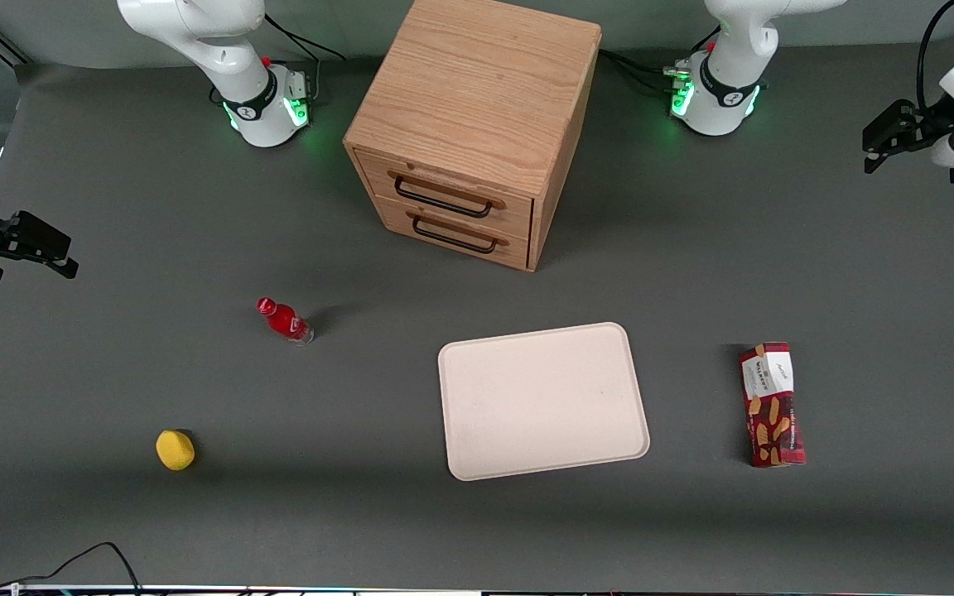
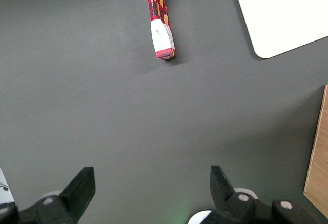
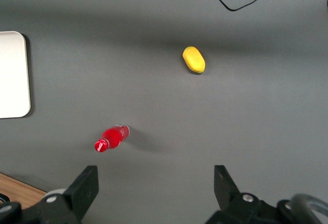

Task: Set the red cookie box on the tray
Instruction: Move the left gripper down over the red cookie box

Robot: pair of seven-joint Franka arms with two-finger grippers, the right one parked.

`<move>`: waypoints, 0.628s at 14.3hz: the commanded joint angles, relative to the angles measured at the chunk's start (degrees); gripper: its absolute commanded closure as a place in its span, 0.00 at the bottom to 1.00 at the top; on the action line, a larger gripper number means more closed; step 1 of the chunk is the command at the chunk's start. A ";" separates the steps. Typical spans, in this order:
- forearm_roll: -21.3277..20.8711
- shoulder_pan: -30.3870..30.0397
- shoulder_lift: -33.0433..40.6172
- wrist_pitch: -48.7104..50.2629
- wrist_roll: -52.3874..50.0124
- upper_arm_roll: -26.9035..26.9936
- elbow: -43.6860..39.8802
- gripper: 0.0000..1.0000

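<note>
The red cookie box [image 1: 771,406] lies flat on the grey table toward the working arm's end, its white label end pointing away from the front camera. It also shows in the left wrist view [image 2: 161,24]. The cream-white tray [image 1: 543,401] lies beside it, nearer the table's middle, with nothing on it; its rounded corner shows in the left wrist view [image 2: 287,14]. My left gripper [image 1: 883,145] hangs above the table at the working arm's end, farther from the front camera than the box and well apart from it. In the left wrist view the gripper [image 2: 152,178] is open and empty.
A wooden two-drawer cabinet [image 1: 477,124] stands farther from the front camera than the tray; its edge shows in the left wrist view [image 2: 318,152]. A small red bottle [image 1: 284,320] and a yellow object [image 1: 175,449] lie toward the parked arm's end.
</note>
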State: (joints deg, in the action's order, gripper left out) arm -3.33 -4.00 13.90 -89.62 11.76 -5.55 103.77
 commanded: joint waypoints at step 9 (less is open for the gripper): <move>1.40 0.05 -3.60 0.50 2.21 0.80 -2.42 0.00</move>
State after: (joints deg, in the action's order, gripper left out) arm -2.62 -4.00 12.82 -89.56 13.08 -4.83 103.12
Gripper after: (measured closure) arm 0.000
